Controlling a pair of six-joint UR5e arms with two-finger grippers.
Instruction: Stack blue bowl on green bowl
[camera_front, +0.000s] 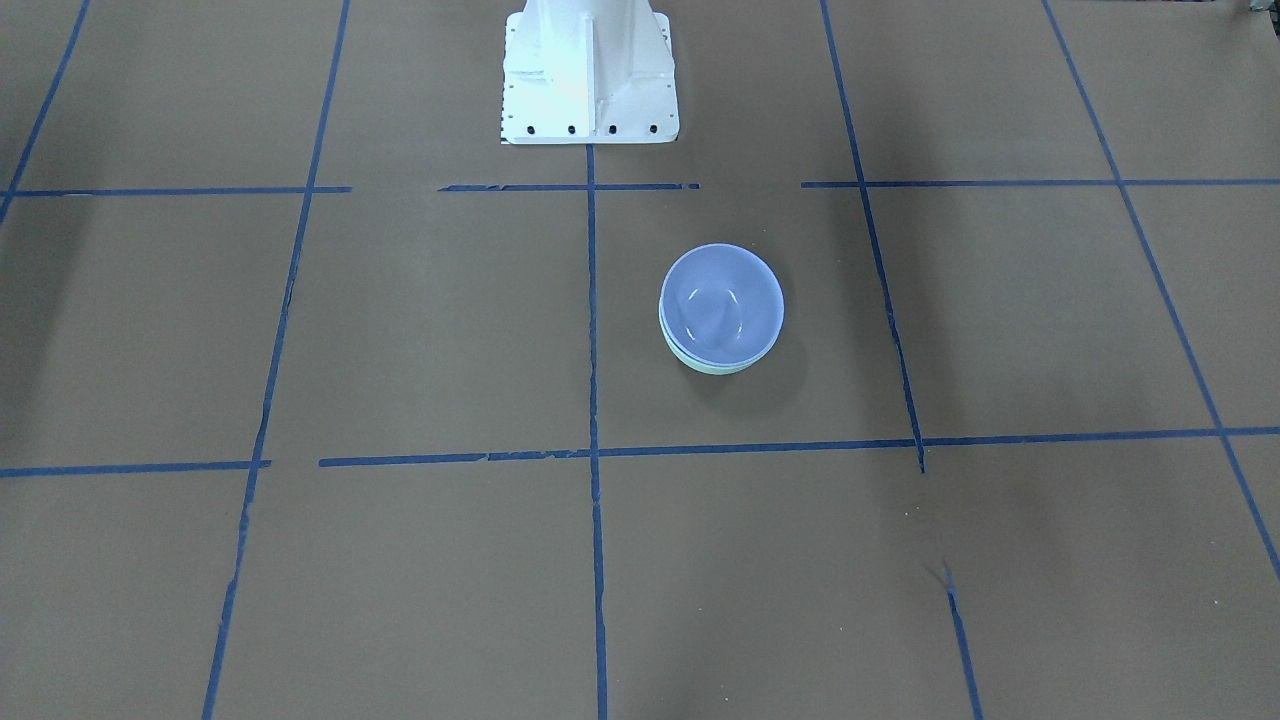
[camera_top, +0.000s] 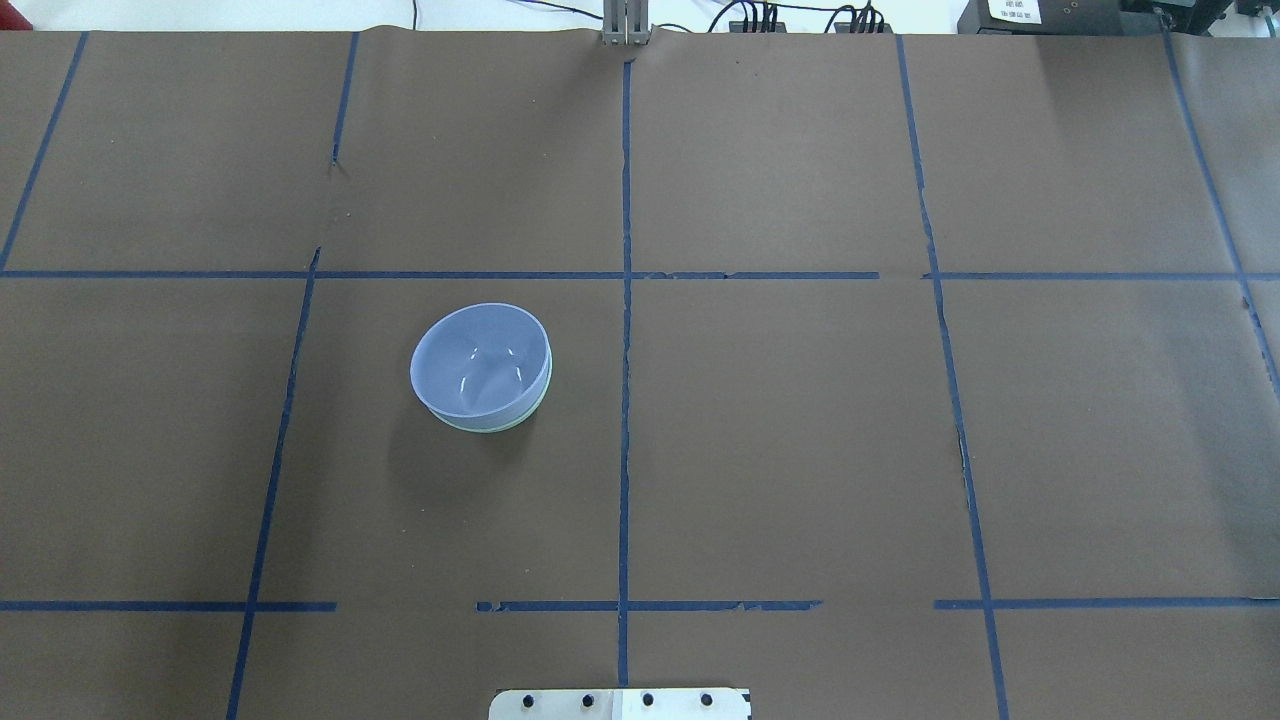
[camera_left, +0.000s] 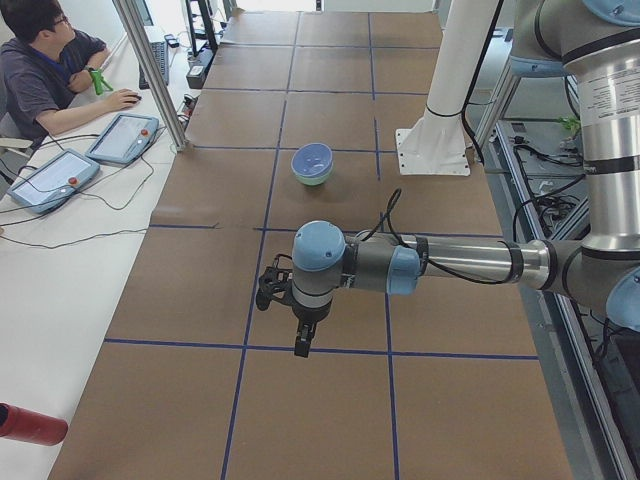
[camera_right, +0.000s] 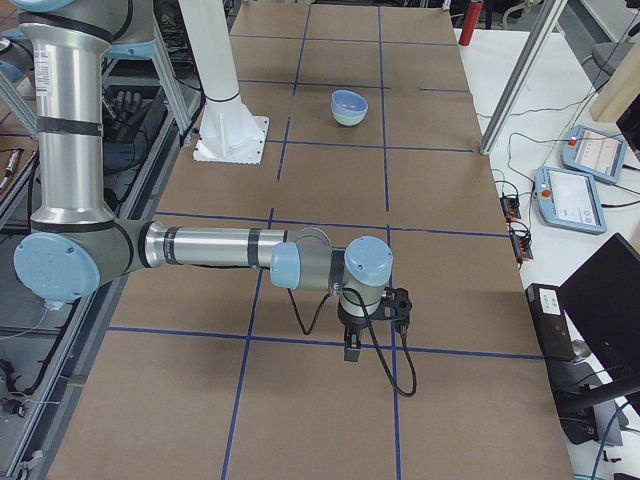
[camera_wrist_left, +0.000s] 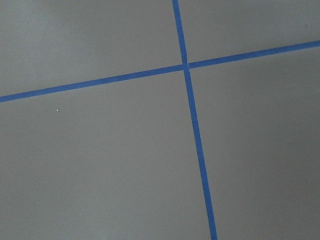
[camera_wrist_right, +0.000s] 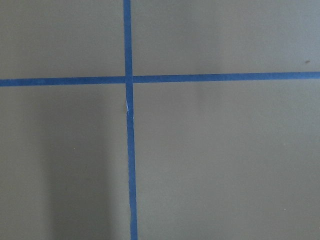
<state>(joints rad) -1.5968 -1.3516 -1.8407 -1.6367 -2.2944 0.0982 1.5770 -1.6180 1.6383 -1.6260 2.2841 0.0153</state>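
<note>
The blue bowl (camera_front: 722, 300) sits nested inside the green bowl (camera_front: 716, 367), of which only a thin rim shows below it. The stack stands on the brown table on my left side, as the overhead view shows for the blue bowl (camera_top: 480, 360) and the green rim (camera_top: 492, 427). My left gripper (camera_left: 300, 345) hangs over the table far from the bowls and shows only in the exterior left view. My right gripper (camera_right: 352, 350) shows only in the exterior right view, also far from them. I cannot tell whether either is open or shut. Both wrist views show only bare table and tape.
The white robot base (camera_front: 588, 90) stands at the table's middle edge. Blue tape lines (camera_top: 625, 400) divide the brown surface into squares. An operator (camera_left: 40, 60) sits beside the table with touch tablets (camera_left: 50, 178). A red object (camera_left: 30, 425) lies beyond the table's end.
</note>
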